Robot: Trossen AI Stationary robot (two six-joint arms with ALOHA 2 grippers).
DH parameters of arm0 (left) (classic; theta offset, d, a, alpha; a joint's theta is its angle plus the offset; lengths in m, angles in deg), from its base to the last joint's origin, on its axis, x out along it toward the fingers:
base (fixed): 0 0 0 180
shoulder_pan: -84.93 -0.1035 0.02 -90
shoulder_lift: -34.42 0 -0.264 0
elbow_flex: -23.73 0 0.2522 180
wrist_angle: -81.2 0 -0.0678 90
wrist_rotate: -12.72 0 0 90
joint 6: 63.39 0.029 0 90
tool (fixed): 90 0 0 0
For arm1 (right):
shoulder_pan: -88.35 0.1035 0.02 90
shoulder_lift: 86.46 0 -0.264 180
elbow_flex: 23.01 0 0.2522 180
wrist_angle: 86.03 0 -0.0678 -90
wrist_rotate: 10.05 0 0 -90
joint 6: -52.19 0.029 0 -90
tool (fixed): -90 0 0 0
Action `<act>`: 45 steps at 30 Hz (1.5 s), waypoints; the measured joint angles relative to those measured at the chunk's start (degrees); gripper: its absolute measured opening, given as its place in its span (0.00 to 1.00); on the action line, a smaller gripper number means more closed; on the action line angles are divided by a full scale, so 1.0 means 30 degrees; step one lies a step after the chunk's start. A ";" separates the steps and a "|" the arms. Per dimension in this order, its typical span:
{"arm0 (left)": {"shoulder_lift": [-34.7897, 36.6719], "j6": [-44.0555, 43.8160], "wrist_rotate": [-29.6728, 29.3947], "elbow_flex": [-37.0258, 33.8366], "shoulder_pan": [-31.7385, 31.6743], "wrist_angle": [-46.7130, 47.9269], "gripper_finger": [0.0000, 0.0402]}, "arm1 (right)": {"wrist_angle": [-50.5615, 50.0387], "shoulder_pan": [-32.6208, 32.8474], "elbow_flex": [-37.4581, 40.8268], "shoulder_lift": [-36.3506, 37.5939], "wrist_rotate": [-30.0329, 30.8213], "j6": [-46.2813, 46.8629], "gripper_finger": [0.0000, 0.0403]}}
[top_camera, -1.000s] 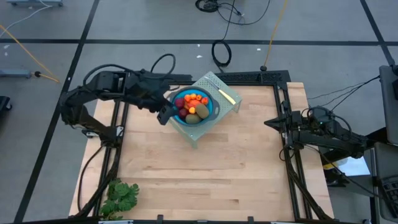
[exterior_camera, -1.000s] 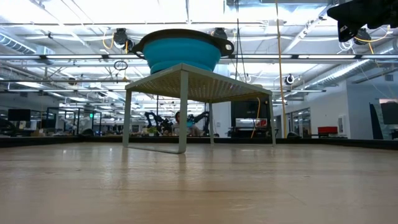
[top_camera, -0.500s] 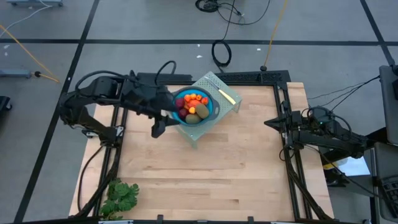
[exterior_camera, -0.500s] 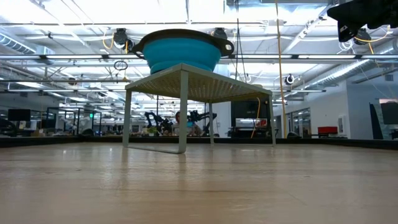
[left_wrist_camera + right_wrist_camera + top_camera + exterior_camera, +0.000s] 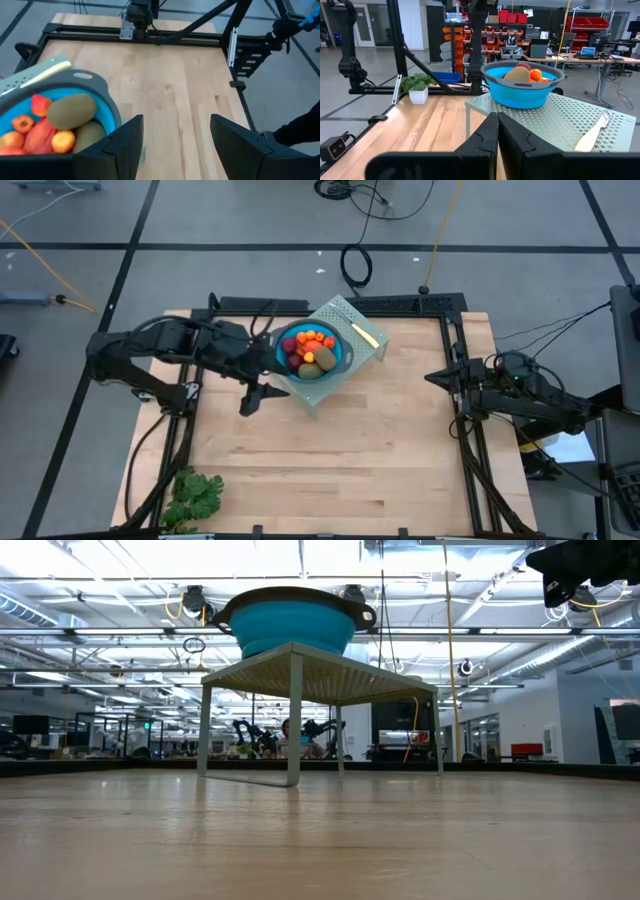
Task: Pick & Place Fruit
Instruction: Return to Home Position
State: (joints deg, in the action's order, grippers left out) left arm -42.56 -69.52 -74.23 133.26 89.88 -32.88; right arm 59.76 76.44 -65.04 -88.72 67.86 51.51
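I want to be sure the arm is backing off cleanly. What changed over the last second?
The left gripper drew away from the left rim of the colander and now hangs over bare wood on the left half of the table, open and empty. Nothing was picked up or dropped. The fruit, the colander, the shelf and the right gripper, shut at the table's right edge, stayed put.

Surfaces: a pale wooden bench [image 5: 330,450], smooth with fine grain and a soft sheen; a pale green perforated metal shelf [image 5: 560,115], matt painted; a blue collapsible colander [image 5: 520,95] of smooth, slightly glossy plastic with a grey rim; olive-brown oval toy fruit [image 5: 70,112], dull-skinned; dark fingers [image 5: 117,147] of the left hand [image 5: 175,125], matt plastic.
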 joint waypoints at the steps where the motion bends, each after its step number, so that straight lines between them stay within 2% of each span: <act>1: 0.0432 -0.0026 -0.0007 -0.0723 0.0000 -0.0381 0.57 | 0.0000 0.0000 0.0000 0.0000 -0.0002 -0.0002 0.01; 12: 0.5327 -0.0428 0.0042 -0.8553 0.0328 -0.6023 0.57 | 0.0000 0.0000 0.0000 0.0000 -0.0002 -0.0002 0.01; 20: 0.8702 -0.0459 0.0036 -1.2743 0.0328 -0.8214 0.57 | 0.0001 0.0000 0.0000 0.0000 0.0001 0.0001 0.01; 31: 1.3084 0.0098 0.0548 -1.6756 0.0321 -0.9557 0.57 | 0.0000 0.0000 0.0000 0.0000 -0.0002 0.0003 0.01; 45: 1.7886 0.0984 0.0613 -1.9776 0.0328 -0.9484 0.57 | 0.0000 0.0000 0.0000 0.0000 -0.0002 0.0315 0.01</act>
State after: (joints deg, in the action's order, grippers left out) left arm 11.10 -66.57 -72.39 73.93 90.86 -61.33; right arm 59.76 76.44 -65.04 -88.72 67.85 52.46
